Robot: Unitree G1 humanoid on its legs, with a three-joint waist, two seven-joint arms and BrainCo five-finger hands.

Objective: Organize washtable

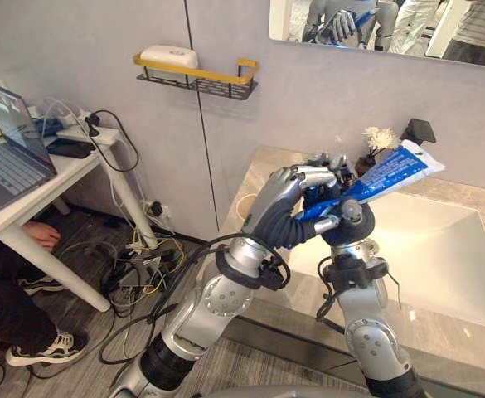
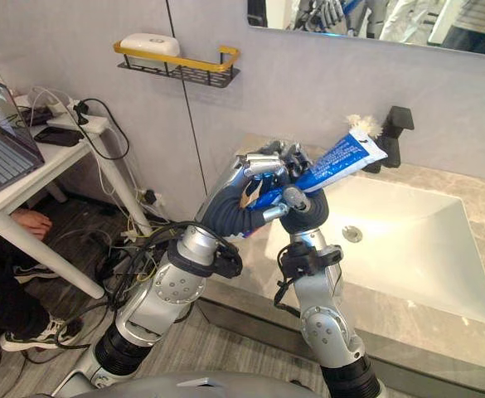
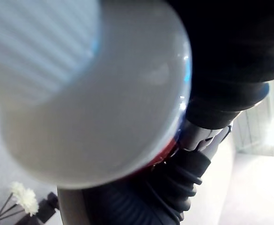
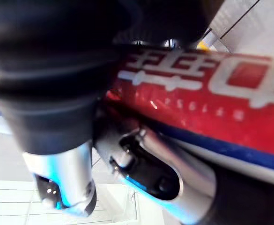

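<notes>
- Fingers (image 1: 302, 177) of our left hand (image 1: 285, 206) curl tightly over the toothpaste tube (image 1: 391, 172), and the thumb closes in from underneath.
- Our right hand (image 1: 347, 217) sits just to the right of the left one. It grips the tube's middle, and its fingers show above the tube.
- The tube is blue and white with a red band. Both hands hold it in the air above the front left corner of the washtable.
- It tilts upward, and its flat crimped end points toward the black faucet (image 2: 394, 124).
- In the left wrist view the tube's white cap (image 3: 94, 93) sits very close to the camera.
- White flowers (image 1: 380, 137) stand on dark stems beside the faucet, near the tube's raised end. We cannot tell how much of a gap separates them.
- The white basin (image 1: 441, 249) spreads out to the right of the hands, with its drain (image 2: 352, 234) near the middle.
- A stone counter (image 2: 441, 178) frames the basin, and its front edge runs below both forearms.
- A mirror (image 1: 391, 25) hangs on the wall above.
- To the left, a black wall shelf with a yellow rail (image 1: 196, 79) carries a white box (image 1: 169, 56), well apart from the hands.
- Farther left, a white desk (image 1: 51, 178) holds an open laptop (image 1: 10, 149).
- A person's hand (image 1: 41, 235) and shoe (image 1: 47, 348) show under the desk.
</notes>
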